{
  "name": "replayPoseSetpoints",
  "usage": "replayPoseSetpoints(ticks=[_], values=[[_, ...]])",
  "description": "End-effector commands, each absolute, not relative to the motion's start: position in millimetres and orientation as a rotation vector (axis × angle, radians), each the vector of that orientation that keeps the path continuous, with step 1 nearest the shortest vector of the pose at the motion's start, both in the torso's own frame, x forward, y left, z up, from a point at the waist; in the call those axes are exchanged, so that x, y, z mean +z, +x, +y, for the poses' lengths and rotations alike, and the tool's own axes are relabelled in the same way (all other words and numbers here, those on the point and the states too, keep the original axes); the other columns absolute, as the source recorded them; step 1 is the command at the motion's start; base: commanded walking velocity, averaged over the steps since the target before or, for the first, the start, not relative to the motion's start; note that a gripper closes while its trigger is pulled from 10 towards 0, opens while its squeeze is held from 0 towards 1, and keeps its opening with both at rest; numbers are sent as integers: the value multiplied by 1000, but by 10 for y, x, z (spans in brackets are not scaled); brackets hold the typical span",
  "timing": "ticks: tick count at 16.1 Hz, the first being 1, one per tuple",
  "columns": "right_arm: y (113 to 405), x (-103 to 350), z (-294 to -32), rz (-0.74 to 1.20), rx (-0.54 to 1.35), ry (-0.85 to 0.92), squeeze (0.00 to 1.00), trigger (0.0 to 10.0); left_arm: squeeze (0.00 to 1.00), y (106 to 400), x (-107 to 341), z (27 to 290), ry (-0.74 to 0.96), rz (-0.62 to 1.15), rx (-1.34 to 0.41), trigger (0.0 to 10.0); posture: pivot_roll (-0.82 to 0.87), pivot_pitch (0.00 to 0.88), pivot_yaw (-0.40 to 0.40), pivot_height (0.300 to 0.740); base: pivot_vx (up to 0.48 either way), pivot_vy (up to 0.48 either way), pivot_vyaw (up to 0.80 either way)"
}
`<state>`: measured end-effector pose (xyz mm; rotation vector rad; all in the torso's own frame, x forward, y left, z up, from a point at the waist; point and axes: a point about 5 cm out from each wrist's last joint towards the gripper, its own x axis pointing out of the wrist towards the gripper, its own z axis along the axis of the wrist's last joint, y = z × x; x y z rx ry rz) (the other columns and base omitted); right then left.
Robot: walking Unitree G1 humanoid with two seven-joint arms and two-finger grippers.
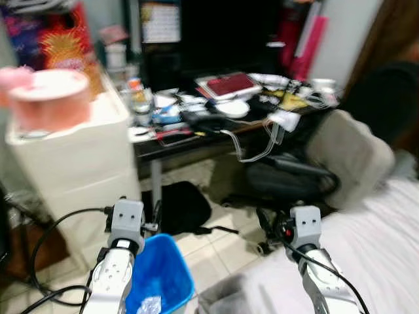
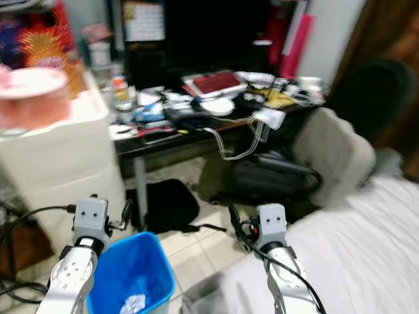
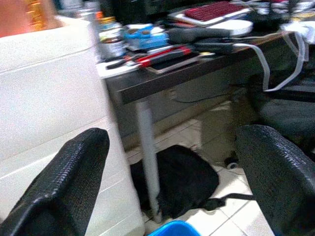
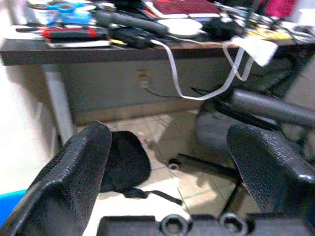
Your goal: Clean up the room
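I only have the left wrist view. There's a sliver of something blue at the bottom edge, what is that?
Observer: A blue bin standing beside the white drawer unit. A bit of crumpled clear litter lies in it.
Operator: What's off to the robot's right?
Observer: A bed with a pale cover. The right gripper, fingers apart, points toward the office chair at the desk.
Operator: Anything on top of the drawers?
Observer: A round pink container, blurred, so I can't say what is in it.
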<state>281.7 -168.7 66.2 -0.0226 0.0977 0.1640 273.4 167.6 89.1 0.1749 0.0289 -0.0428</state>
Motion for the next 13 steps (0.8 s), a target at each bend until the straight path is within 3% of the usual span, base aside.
replayPoseSetpoints(ticks=[1,7,11,13], values=[[2792,610,-1761,126,136,-26,0,10000,0,2742,871,1604,175,36,-77,10000,125,6,-107,740,0,0,-756],[2780,631,-1750,114,154,-31,0,10000,0,2756,856,1535,130,58,-123,10000,115,19,-106,740,0,0,-753],[2774,633,-1771,109,146,-49,0,10000,0,2742,874,1467,152,38,-172,10000,107,26,-103,740,0,-472,-744],[2772,631,-1774,110,147,-44,0,10000,0,2746,875,1472,132,37,-170,10000,106,27,-104,740,0,0,-741]])
